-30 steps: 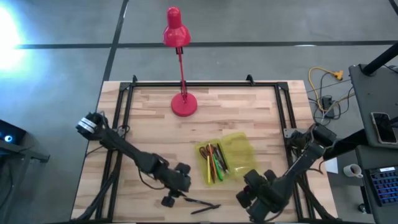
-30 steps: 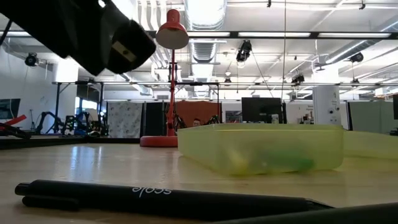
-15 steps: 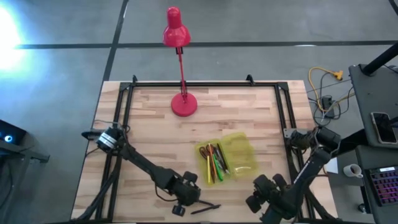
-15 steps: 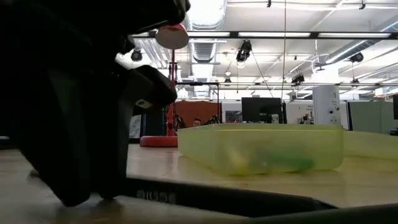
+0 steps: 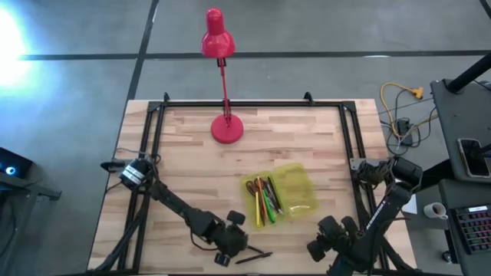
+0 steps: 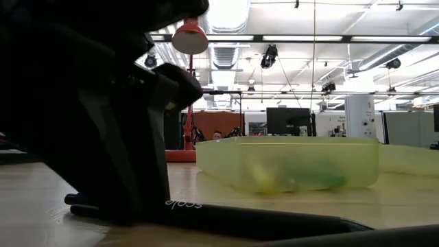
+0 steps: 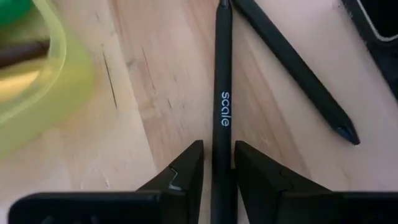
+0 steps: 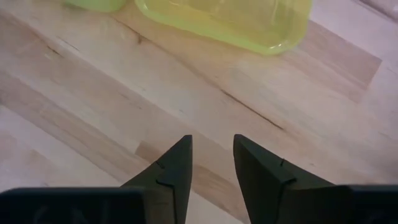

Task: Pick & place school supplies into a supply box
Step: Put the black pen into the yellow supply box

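- Step in hand, as I judge it: pick-up of one more pen. The left hand point(image 7: 216, 165) is down at the table point(image 5: 192, 153), with a black pen point(image 7: 222, 93) between its two fingers point(image 7: 186, 168).
- State of left hand: the fingers are narrow apart and sit on both sides of the pen barrel, very close to it. If they already press it or only frame it, I cannot tell for sure; it looks like closing, not yet a firm grasp. Pen is not lifted, it lies on the wood.
- A second black pen point(image 7: 292, 68) lies just beside the first, to one side of the hand, at an angle; their far ends are near each other.
- The supply box point(image 5: 280, 193) is open, near the left hand and ahead of it; it holds several supplies already (green marker, pencils, approx. as seen from above). Its yellow-green wall shows also in the left wrist view.
- Right hand point(image 8: 211, 168) waits low over the table, near the box lid side, fingers parted a little, holding nothing.
- Next move calls for: finish the squeeze on the pen, check it does not roll out, lift straight up w/o dragging the second pen, then carry over the box rim and release inside.
- Red desk lamp point(image 5: 222, 126) is well apart from both hands, no concern.
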`<state>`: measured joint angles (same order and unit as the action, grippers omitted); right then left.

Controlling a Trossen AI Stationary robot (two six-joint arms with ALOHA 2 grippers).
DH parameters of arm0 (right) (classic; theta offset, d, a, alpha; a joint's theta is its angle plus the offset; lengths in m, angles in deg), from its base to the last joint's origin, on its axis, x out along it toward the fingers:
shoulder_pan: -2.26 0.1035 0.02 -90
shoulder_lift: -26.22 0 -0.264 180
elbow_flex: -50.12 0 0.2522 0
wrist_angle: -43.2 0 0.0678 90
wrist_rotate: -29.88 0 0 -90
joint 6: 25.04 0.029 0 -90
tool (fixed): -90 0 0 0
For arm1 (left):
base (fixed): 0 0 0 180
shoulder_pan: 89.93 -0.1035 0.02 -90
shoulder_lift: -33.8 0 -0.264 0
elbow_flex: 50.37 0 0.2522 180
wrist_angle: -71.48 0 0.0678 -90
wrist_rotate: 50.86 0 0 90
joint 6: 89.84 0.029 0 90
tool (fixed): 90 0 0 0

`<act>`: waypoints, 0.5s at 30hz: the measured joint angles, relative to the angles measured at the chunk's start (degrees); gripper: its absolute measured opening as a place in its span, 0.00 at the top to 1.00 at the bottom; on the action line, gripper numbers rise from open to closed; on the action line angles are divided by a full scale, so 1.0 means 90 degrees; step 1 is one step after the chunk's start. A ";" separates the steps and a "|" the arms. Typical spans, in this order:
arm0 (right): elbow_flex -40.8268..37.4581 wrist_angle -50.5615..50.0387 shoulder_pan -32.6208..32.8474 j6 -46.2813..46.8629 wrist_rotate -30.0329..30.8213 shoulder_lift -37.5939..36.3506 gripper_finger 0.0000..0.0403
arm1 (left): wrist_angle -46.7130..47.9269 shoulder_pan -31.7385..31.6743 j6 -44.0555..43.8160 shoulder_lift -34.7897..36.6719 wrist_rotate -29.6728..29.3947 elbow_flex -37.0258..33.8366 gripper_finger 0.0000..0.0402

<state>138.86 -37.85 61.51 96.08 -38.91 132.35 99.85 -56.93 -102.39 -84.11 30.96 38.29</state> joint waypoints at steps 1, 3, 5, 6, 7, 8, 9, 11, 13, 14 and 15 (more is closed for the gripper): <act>-0.0004 -0.0003 -0.0001 0.0000 0.0000 0.0000 0.73 | 0.0001 0.0037 0.0170 -0.0077 -0.0220 0.0016 0.81; -0.0007 0.0005 -0.0001 0.0000 -0.0002 0.0000 0.74 | -0.0030 0.0125 0.0521 -0.0208 -0.0765 0.0029 0.81; -0.0007 0.0003 -0.0001 0.0000 -0.0002 0.0000 0.75 | -0.0055 0.0159 0.0755 -0.0305 -0.1113 0.0031 0.84; -0.0007 0.0004 -0.0001 0.0000 -0.0003 0.0000 0.75 | -0.0027 0.0159 0.0812 -0.0330 -0.1159 0.0031 0.86; -0.0007 0.0005 -0.0001 0.0000 -0.0005 0.0000 0.75 | 0.0040 0.0150 0.0846 -0.0330 -0.1175 0.0032 0.88; -0.0007 0.0006 -0.0001 0.0005 -0.0011 0.0000 0.76 | 0.0109 0.0143 0.0898 -0.0330 -0.1171 0.0033 0.92; -0.0007 0.0007 0.0000 0.0025 -0.0022 0.0000 0.76 | 0.0201 0.0123 0.0961 -0.0330 -0.1113 0.0033 0.95; -0.0007 0.0007 0.0007 0.0029 -0.0025 0.0000 0.76 | 0.0291 0.0045 0.1095 -0.0324 -0.0698 0.0023 0.97; -0.0007 0.0007 0.0013 0.0032 -0.0027 0.0000 0.77 | 0.0348 -0.0078 0.1235 -0.0308 0.0120 0.0011 0.97; -0.0007 0.0010 0.0013 0.0029 -0.0027 0.0000 0.77 | 0.0384 -0.0148 0.1223 -0.0306 0.0629 0.0009 0.97; -0.0007 0.0006 0.0013 0.0027 -0.0027 0.0000 0.78 | 0.0398 -0.0218 0.1171 -0.0286 0.1001 0.0007 0.97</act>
<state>138.80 -37.79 61.63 96.32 -39.15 132.35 103.43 -58.90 -91.85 -86.68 39.97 38.35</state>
